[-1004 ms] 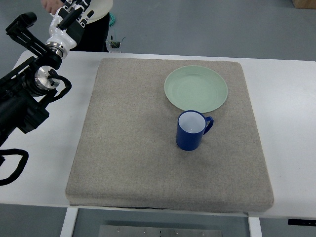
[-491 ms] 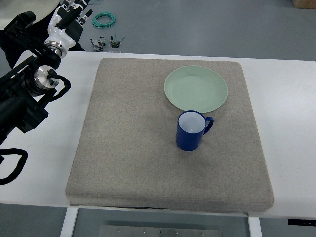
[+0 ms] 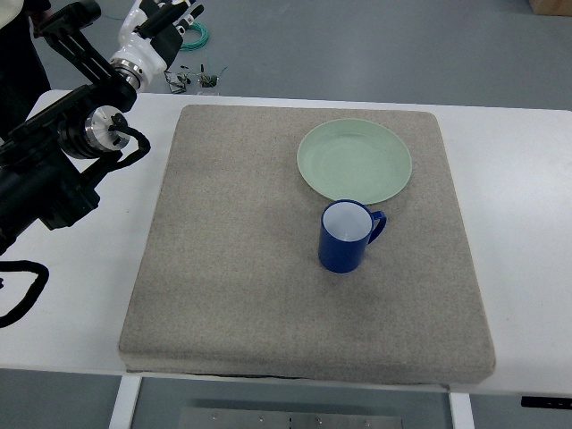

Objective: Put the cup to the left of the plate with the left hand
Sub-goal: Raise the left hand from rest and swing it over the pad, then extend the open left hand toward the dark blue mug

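One glossy blue cup (image 3: 346, 237), felt mat (image 3: 241, 268).

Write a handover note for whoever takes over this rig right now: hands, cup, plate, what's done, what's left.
Left hand: raised at the far left corner of the table, off the mat, holding nothing.
Right hand: not in view.
Cup: blue, upright on the grey mat, just in front of the green plate, handle pointing right.
Done: nothing; the cup is untouched.
Left: reach over, grasp the cup, set it on the mat left of the plate.
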Controlling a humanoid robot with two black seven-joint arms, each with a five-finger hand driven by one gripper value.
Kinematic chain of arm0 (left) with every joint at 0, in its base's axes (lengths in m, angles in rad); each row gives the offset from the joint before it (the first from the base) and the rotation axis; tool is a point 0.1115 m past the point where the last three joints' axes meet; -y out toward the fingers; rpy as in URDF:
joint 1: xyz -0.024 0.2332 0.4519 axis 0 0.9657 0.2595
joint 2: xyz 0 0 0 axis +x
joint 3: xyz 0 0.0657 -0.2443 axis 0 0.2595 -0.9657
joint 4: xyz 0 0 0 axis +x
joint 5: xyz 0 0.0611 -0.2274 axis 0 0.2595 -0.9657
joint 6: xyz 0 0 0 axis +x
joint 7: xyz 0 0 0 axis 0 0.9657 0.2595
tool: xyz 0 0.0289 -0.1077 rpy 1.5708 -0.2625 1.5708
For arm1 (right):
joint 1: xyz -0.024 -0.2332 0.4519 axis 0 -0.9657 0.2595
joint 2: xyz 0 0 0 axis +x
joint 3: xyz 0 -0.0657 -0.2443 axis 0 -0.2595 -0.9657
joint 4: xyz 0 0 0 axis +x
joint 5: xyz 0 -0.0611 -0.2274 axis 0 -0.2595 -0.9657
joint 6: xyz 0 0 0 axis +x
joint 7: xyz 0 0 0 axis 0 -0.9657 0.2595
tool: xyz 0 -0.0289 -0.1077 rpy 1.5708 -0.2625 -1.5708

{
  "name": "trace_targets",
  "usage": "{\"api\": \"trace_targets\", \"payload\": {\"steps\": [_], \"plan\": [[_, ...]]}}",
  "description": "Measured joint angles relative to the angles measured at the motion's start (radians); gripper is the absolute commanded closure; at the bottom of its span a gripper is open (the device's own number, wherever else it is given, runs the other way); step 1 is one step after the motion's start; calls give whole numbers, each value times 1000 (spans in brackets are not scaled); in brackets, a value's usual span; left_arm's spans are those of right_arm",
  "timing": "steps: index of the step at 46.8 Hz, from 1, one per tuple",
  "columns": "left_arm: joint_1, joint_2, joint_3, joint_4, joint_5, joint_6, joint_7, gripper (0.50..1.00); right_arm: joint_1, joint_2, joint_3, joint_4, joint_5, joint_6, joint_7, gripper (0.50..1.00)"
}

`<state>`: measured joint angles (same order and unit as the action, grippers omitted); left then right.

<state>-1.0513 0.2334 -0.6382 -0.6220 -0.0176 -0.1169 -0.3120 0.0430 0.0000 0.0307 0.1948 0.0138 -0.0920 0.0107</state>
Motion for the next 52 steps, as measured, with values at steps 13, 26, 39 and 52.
{"api": "trace_targets", "payload": {"steps": [13, 26, 39, 52], "plan": [[-7, 94, 209, -254, 134, -20, 1, 508, 0, 0, 0, 0, 0, 0, 0, 566], [73, 211, 248, -452, 268, -86, -1, 508, 0, 0, 0, 0, 0, 0, 0, 566], [166, 307, 256, -552, 396, -186, -3, 506, 0, 0, 0, 0, 0, 0, 0, 566], [230, 386, 255, -626, 491, -274, -9, 506, 0, 0, 0, 0, 0, 0, 0, 566]]}}
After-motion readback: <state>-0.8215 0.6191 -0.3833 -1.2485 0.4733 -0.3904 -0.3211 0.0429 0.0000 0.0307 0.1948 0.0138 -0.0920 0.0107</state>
